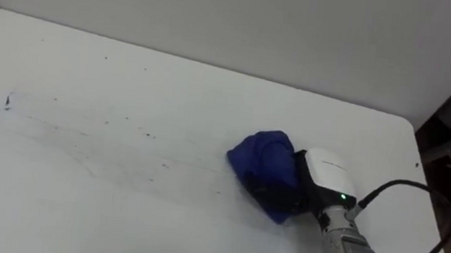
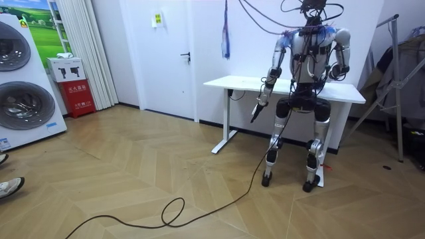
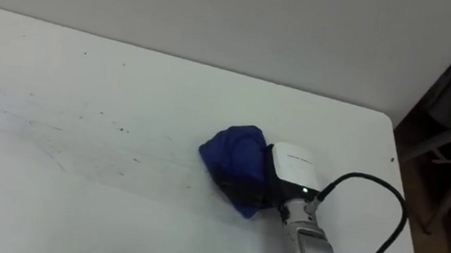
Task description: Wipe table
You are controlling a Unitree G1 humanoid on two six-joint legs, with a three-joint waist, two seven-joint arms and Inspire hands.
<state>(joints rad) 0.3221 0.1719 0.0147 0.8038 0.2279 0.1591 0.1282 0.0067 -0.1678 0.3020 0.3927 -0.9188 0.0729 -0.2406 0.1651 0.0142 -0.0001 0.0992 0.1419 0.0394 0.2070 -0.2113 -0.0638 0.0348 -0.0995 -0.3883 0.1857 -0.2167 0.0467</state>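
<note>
A bunched blue cloth point(image 1: 265, 164) lies on the white table point(image 1: 132, 69), right of its middle. My right hand point(image 1: 326, 178) comes in from the lower right and rests on the cloth, its fingers wrapped in the folds. Dark specks and faint streaks point(image 1: 127, 126) run across the tabletop to the cloth's left, with a darker spot point(image 1: 5, 104) near the left edge. In the room view I stand upright at the table point(image 2: 232, 81), seen from behind. My left hand point(image 2: 255, 111) hangs beside the table's near edge. My right arm is bent over the tabletop.
The table's right edge point(image 1: 422, 176) lies close to my right hand, with a metal rack point(image 2: 398, 79) beyond it. A wall runs behind the table. Washing machines point(image 2: 23, 86) stand far off at the room view's left, with a person's shoe point(image 2: 10, 188) on the floor.
</note>
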